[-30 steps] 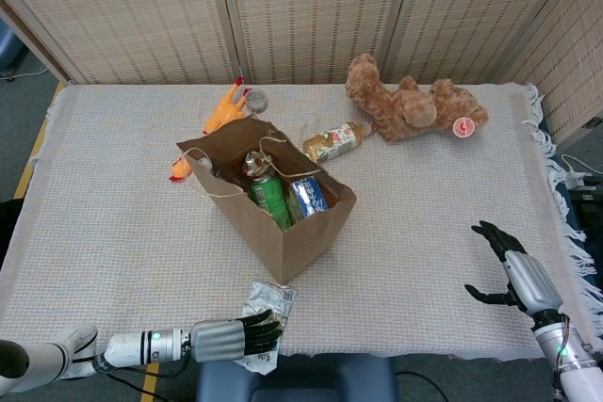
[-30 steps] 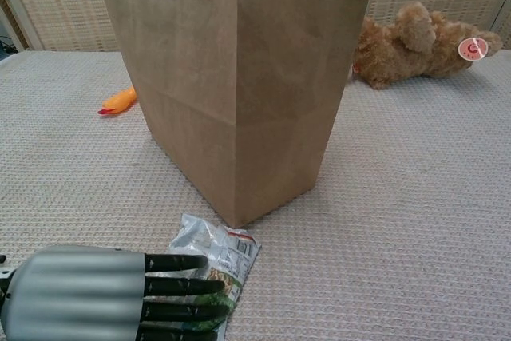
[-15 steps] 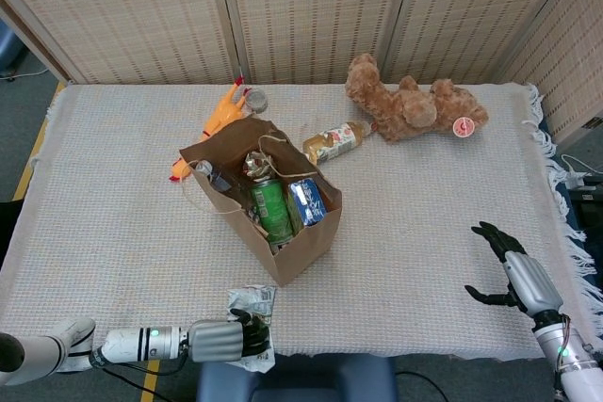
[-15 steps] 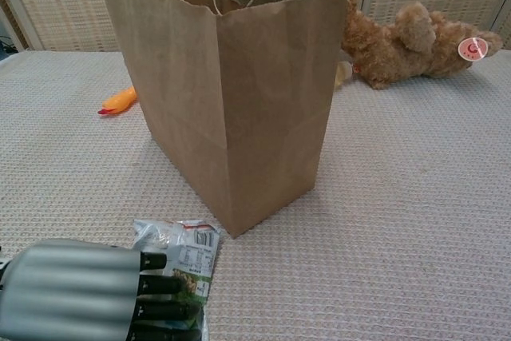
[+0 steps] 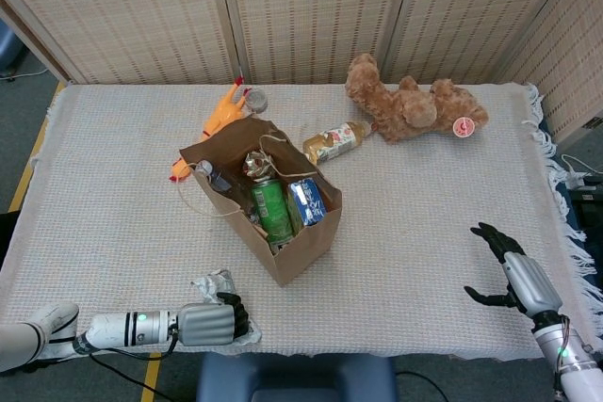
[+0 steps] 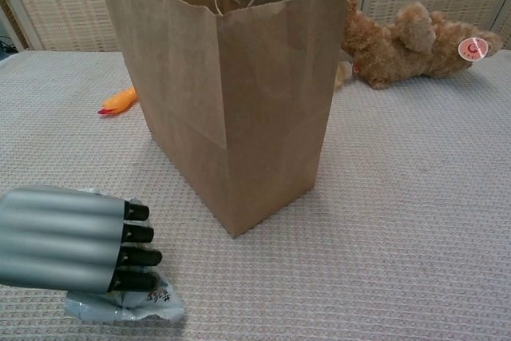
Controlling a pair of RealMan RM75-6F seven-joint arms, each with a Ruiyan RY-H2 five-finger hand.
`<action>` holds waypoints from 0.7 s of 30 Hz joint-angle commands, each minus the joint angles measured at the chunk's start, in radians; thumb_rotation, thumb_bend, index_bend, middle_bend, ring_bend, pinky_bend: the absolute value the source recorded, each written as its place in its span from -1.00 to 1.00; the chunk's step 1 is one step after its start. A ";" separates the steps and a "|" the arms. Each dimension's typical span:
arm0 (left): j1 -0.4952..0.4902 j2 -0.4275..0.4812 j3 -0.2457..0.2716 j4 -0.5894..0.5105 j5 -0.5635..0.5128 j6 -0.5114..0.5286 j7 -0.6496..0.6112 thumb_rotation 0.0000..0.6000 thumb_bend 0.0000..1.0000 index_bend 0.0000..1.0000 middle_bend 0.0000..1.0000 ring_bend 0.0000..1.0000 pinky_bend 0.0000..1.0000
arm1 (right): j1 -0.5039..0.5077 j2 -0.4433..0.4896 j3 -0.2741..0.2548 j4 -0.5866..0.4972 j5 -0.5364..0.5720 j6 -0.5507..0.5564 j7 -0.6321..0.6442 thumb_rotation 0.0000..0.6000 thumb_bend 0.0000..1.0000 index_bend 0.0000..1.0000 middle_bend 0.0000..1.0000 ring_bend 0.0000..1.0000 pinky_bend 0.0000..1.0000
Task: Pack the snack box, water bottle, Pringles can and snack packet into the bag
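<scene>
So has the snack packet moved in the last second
Yes. Under the left hand, the snack packet slid left along the table's near edge. It lay just in front of the paper bag's near corner; now it sits well left of that corner.

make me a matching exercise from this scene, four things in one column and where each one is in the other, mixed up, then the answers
Things:
1. snack packet
2. green can
3. teddy bear
4. right hand

Places:
A. lying at the far edge of the table, towards the right
B. standing inside the paper bag
C. raised with fingers spread near the table's right front corner, holding nothing
D. crumpled on the cloth under the left hand, left of the bag's near corner

Pairs: 1-D, 2-B, 3-A, 4-C
</scene>
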 commanded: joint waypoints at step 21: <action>0.025 0.193 -0.122 -0.026 -0.155 -0.016 0.036 1.00 0.47 0.41 0.41 0.21 0.42 | -0.007 0.004 -0.004 0.005 -0.007 0.008 0.011 1.00 -0.71 -0.77 -1.00 -1.00 -1.00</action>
